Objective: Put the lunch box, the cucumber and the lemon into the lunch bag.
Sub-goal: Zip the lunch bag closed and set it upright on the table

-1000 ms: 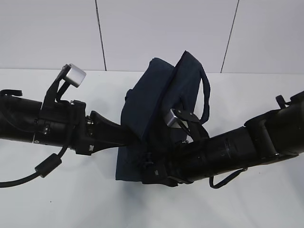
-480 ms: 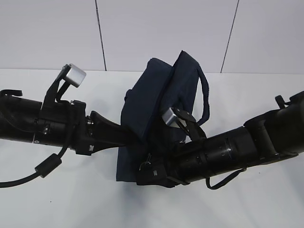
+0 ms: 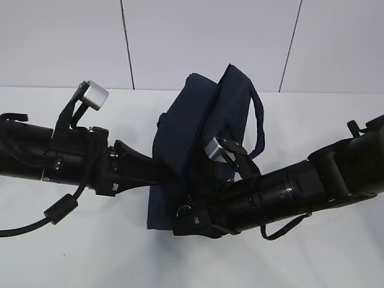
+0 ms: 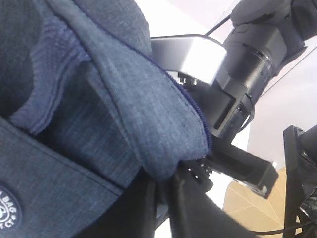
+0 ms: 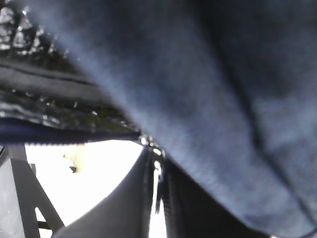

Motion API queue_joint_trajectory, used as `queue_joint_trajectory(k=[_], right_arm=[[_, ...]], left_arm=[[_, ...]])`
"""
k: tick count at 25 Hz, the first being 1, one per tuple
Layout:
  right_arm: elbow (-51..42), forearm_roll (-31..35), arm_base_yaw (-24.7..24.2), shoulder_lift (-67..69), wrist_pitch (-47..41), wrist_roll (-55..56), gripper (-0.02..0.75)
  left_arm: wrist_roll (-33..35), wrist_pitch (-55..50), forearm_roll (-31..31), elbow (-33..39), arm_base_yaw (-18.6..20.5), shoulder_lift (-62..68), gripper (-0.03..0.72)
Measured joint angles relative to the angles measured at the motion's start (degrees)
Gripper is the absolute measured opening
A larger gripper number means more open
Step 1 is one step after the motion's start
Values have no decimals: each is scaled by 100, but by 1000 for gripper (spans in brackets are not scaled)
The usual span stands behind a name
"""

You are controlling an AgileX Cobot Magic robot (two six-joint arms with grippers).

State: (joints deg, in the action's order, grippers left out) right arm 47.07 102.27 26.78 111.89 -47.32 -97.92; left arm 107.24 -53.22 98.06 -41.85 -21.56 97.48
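One dark navy fabric lunch bag [image 3: 201,129] with loop handles stands near the middle of the white table [image 3: 336,252], its flap raised and its long axis running from the near left toward the far right, so the top leans toward the back wall. One loop handle [image 3: 259,123] arcs off its right side. No lunch box, cucumber or lemon shows in any view.

Two black arms meet at the bag. The left claw [image 3: 157,174] comes in from the left and disappears at the bag's lower left edge; in the left wrist view its dark tips close on a fold of navy cloth [image 4: 148,124], so it appears pinched onto the bag. The right claw [image 3: 187,221] reaches across from the right to the bag's near edge; its wrist view is filled with blurred navy fabric [image 5: 223,99], with two dark fingers [image 5: 124,198] nearly together around a small metal piece, though I cannot tell whether it truly grips.

Bare table lies open on the near side and at both far corners.
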Motion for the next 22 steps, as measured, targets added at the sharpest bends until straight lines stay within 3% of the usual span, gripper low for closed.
queue_joint_trajectory(k=[11,22], right_arm=[[0,-10,0,0,-34,47,86],[0,74,0,0,-34,75,90]], left_arm=[[0,0,0,0,0,0,13],[0,0,-11,0,0,0,13]])
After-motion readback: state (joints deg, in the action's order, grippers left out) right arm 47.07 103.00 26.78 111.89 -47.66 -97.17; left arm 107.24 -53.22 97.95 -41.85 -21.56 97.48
